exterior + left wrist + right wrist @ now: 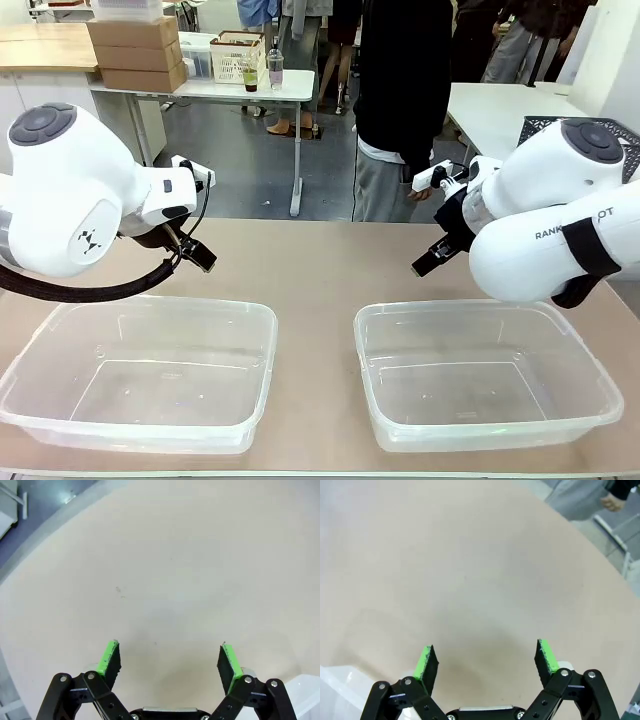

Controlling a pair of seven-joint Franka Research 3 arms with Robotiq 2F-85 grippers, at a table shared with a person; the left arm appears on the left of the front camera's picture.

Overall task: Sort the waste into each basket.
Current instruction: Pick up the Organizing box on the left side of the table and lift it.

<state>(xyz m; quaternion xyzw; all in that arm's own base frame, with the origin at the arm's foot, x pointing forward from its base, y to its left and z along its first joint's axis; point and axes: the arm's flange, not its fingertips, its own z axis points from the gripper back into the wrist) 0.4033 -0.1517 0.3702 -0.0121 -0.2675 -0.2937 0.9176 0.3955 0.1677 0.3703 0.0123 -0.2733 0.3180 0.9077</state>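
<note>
Two clear plastic tubs stand side by side at the near edge of the tan table, the left basket (160, 385) and the right basket (470, 385), both with nothing inside. The waste is out of view. Above the table just behind the left tub hangs my left gripper (197, 254) (169, 660), open over bare tabletop. My right gripper (430, 262) (485, 658) hovers behind the right tub, also open with nothing between its green pads. A tub corner (307, 692) shows by the left fingers, and another tub corner (335, 682) by the right ones.
A person (400, 110) in a black top and grey trousers stands at the table's far edge, between the two arms. A dark mesh basket (538, 126) sits on a white table at the back right. The strip of tabletop (310, 270) behind the tubs is bare.
</note>
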